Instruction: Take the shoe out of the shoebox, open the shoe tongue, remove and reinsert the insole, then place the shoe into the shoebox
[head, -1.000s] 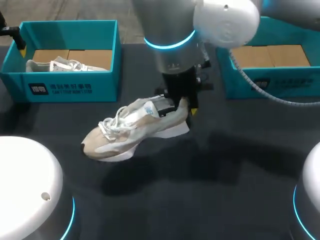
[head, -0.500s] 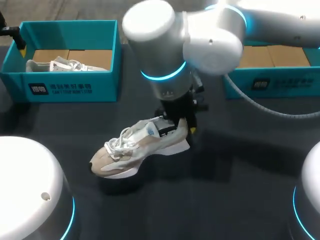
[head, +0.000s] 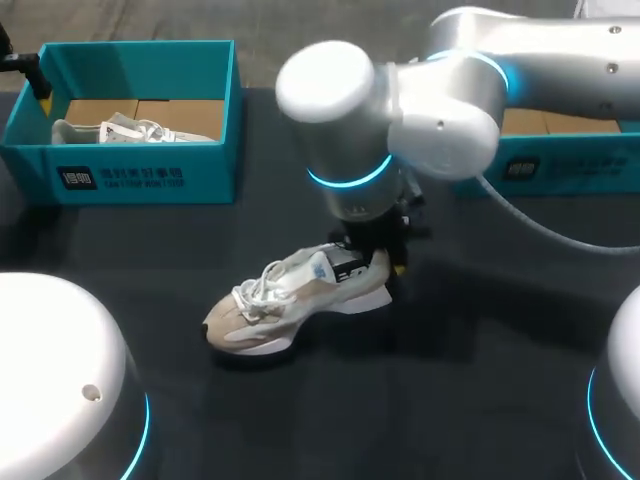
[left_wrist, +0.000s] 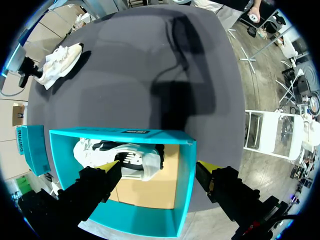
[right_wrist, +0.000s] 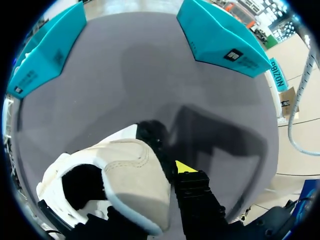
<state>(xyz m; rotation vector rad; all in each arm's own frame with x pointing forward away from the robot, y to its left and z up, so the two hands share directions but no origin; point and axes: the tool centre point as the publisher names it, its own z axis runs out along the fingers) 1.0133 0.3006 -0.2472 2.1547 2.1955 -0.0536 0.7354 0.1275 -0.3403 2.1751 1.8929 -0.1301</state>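
Note:
A beige and white shoe (head: 290, 300) lies toe-left near the middle of the dark table, and I cannot tell whether its sole rests on the surface. My right gripper (head: 377, 262) comes down from above and is shut on the shoe's heel collar. In the right wrist view the heel (right_wrist: 131, 182) sits between the fingers, with one yellow fingertip (right_wrist: 184, 166) outside it. My left gripper (left_wrist: 157, 172) hangs open over the left teal shoebox (left_wrist: 182, 190). A second white shoe (left_wrist: 120, 156) lies inside that box.
The left shoebox (head: 135, 175) stands at the back left of the table, with the second shoe (head: 120, 130) in it. Another teal shoebox (head: 565, 165) stands at the back right, partly hidden by my right arm. The held shoe (left_wrist: 61, 61) shows far off in the left wrist view.
My right arm has carried the shoe rightward and toward the table's front, and lower. The left arm has stayed still over its box.

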